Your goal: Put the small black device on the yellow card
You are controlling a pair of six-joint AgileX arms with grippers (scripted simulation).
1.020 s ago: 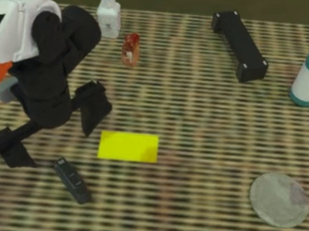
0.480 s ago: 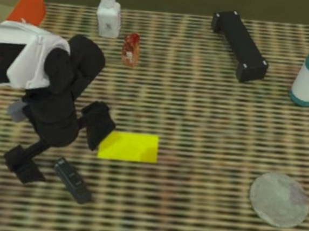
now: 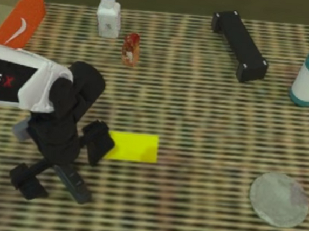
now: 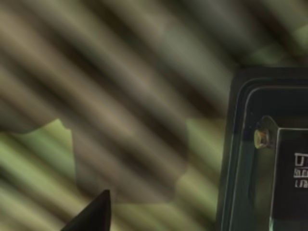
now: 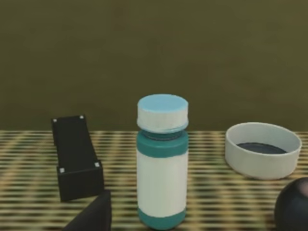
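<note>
Near the table's front left, the small black device lies flat, just left of the yellow card. Over it hangs the left gripper, fingers spread wide on either side, apparently gripping nothing, one finger overlapping the card's left end.

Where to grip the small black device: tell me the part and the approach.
Grip the small black device across its narrow width at mid-length, coming from above. It lies flat and slants diagonally, so the left gripper, open over its upper end, should straddle the long sides.
</note>
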